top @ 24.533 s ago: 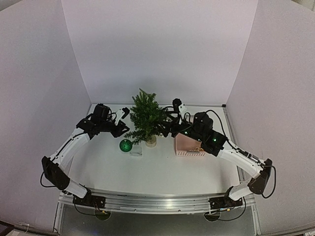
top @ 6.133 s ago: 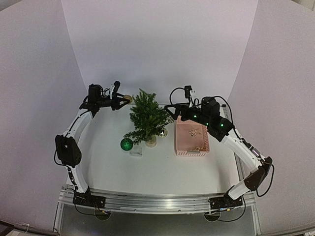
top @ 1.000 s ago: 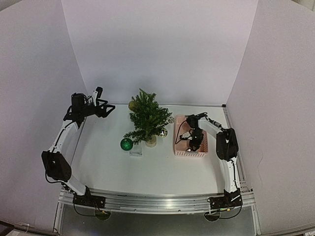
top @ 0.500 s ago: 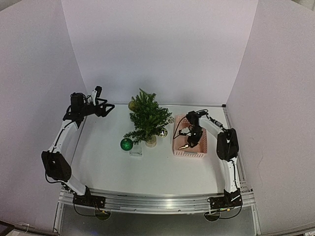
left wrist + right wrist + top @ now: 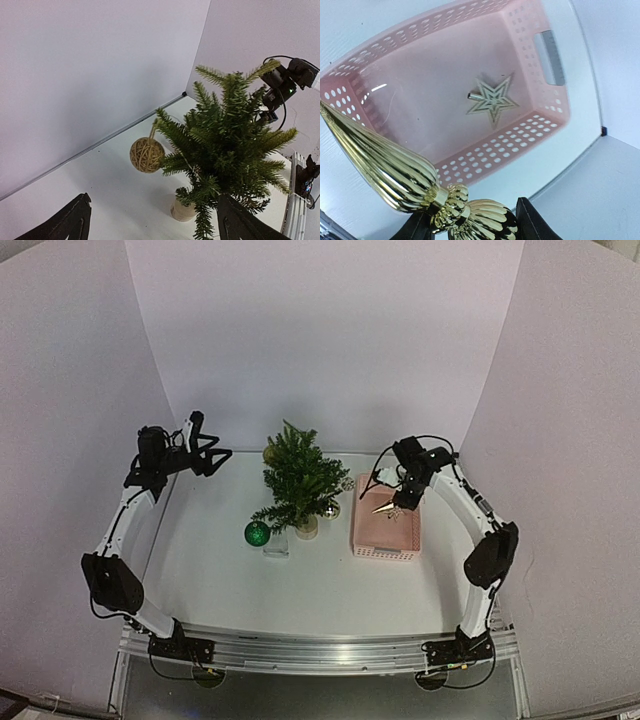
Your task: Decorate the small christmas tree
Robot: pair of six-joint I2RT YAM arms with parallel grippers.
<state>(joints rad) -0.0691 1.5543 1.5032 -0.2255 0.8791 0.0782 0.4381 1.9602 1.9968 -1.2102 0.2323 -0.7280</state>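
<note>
In the top view, the small dark green christmas tree (image 5: 298,480) is seen at mid-frame, and the left claw (image 5: 212,438) is spread open at upper left. In the left wrist view, a woven straw ball (image 5: 147,155) is hung on a left branch. In the right wrist view, a ribbed gold cone ornament (image 5: 385,160) is gripped by the right claw (image 5: 470,227) at the lower left, over the pink plastic basket (image 5: 485,155).

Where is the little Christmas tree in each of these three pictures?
Top view: the small christmas tree stands mid-table, left of the pink basket.
Left wrist view: it fills the right half.
Right wrist view: not in it; the pink basket and a gold ornament show.
Shared landmarks: the woven ball hanging on the tree links top and left wrist; the basket links top and right wrist.
</note>
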